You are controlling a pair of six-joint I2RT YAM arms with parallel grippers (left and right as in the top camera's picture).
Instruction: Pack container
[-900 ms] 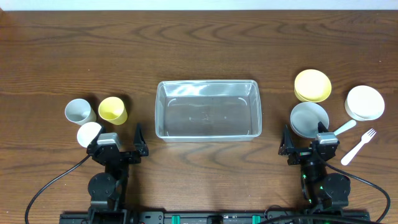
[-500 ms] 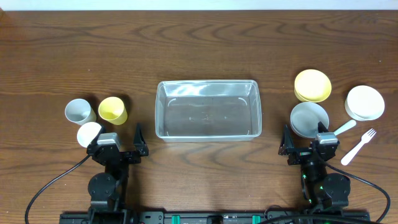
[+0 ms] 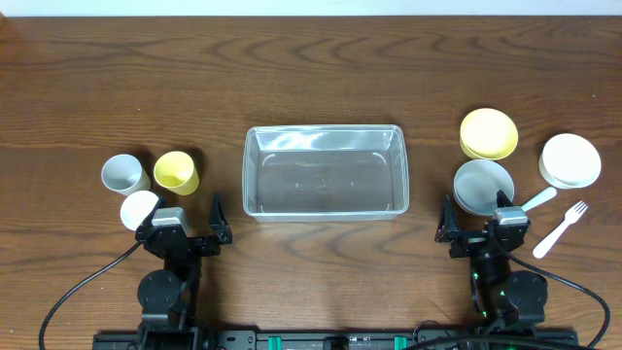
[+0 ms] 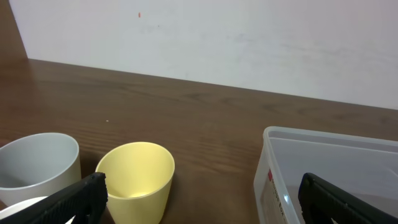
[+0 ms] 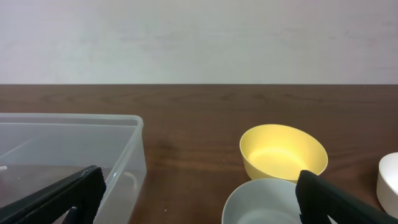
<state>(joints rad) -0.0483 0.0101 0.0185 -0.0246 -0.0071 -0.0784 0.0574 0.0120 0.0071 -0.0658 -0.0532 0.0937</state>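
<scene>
Nothing moved; container [image 3: 324,175] sits on table [image 3: 311,68]

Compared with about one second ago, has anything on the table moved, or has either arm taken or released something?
Nothing has visibly changed. The jaws of both arms stay open and empty at the near edge. The container is in the same place with nothing in it. The yellow cup, the yellow bowl and the fork lie where they were.

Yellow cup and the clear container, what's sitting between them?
Nothing: only bare wooden table separates the yellow cup from the container, seen overhead and from the left wrist.
</scene>
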